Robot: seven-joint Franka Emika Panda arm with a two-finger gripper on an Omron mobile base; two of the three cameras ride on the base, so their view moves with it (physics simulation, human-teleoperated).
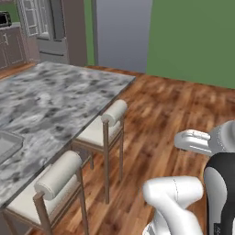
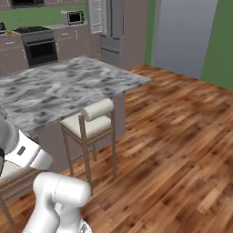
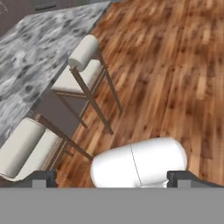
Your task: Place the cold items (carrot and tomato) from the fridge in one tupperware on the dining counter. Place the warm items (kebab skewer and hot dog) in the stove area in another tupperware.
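Hand view shows the pincer [image 3: 112, 177] at the bottom edge, its two dark tips spread fully wide with a white rounded shape showing between them. We note the grey marble worktop [image 3: 30, 57] in the upper left, two cream-cushioned stools [image 3: 83, 65] along its edge, and wood floor [image 3: 175, 65] to the right. In the right base view, we record the fridge [image 2: 111, 29] at top centre and the stove [image 2: 40, 45] at upper left. We cannot make out any tupperware or food items.
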